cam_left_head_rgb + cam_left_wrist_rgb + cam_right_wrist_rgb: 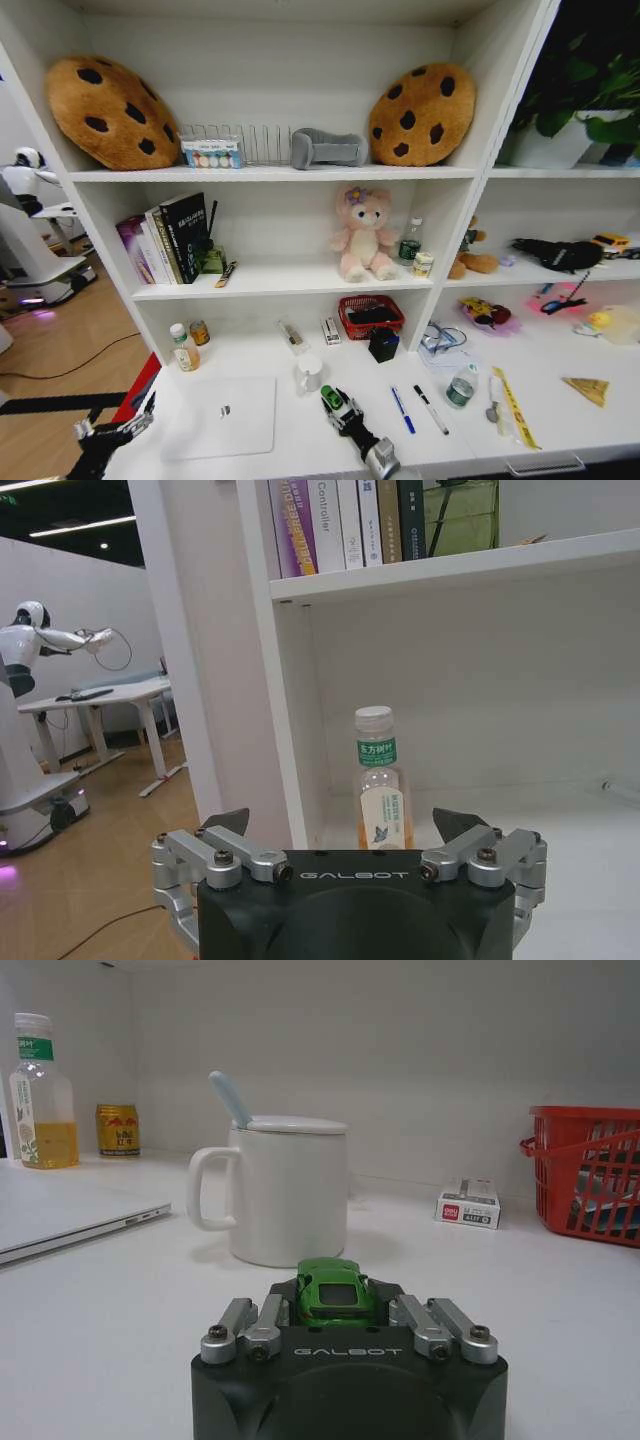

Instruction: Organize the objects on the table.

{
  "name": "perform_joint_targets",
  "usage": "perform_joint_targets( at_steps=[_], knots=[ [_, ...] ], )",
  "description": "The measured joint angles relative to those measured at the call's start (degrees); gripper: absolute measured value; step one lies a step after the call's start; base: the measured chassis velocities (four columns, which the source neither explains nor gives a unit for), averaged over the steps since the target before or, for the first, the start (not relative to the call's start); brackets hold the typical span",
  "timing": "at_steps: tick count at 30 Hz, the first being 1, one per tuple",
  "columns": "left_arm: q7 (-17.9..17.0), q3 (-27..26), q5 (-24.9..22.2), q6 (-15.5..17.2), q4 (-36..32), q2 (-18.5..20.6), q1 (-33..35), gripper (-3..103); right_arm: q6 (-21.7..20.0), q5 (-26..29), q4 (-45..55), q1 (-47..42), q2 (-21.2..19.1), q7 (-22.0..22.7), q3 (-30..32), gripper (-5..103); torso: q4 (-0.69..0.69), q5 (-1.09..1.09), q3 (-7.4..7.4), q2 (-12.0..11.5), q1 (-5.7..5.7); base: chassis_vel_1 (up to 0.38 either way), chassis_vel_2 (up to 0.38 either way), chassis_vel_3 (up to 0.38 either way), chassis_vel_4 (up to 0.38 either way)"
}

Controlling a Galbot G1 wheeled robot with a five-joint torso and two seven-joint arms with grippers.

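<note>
while "galbot" marks it, right gripper (334,1305) grips green car (329,1292).

"GALBOT" is printed on the left gripper (345,832) housing and likewise on the right gripper (335,1295) housing. A book spine (327,520) on the shelf reads "Controller". The bottle (381,780) has a green label with Chinese characters; other spines, the can and small box are unreadable.
</note>
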Motion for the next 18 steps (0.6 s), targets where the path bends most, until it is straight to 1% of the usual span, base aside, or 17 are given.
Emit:
perform_joint_targets(
  at_steps=[1,3,10,13,15,17,18],
  knots=[
    [0.0,0.1,0.0,0.0,0.0,0.0,-0.1,100,0.0,-0.1,0.2,-0.3,0.0,0.0,0.2,38,0.00,0.00,0.00,0.0,0.00,0.000,0.000,0.000,0.000],
    [0.0,0.2,0.0,0.0,0.0,0.0,-0.1,100,0.0,-0.2,0.4,-0.5,0.0,0.0,0.3,37,0.00,0.00,0.00,0.0,0.00,0.000,0.000,0.000,0.000],
    [0.0,0.2,0.0,-0.2,-0.1,0.0,0.0,100,0.1,-0.8,1.3,-1.4,0.2,-0.1,1.0,37,-0.01,0.00,0.00,0.0,0.01,0.000,0.000,0.000,0.000],
    [0.0,0.2,0.0,-0.3,-0.1,0.0,0.1,100,0.1,-0.9,4.0,-2.6,-0.2,-0.2,1.6,37,-0.01,0.00,0.01,0.0,0.01,0.000,0.000,0.000,0.000],
    [0.0,0.3,0.1,-0.3,-0.1,0.0,-0.1,100,0.1,-1.0,8.5,-4.6,-1.4,-0.4,2.8,37,-0.01,0.00,0.00,0.0,0.01,0.000,0.000,0.000,0.000],
    [-0.1,0.3,0.1,-0.3,-0.1,0.0,-0.1,100,0.0,-0.8,9.7,-5.3,-1.8,-0.4,3.1,37,0.00,0.00,0.00,0.0,0.01,0.000,0.000,0.000,0.000],
    [-0.1,0.4,0.1,-0.3,-0.1,0.0,-0.3,100,-0.2,-0.5,12.1,-6.6,-2.9,-0.6,3.7,37,-0.01,0.00,0.01,0.0,0.00,0.000,0.000,0.000,0.000]
  ],
)
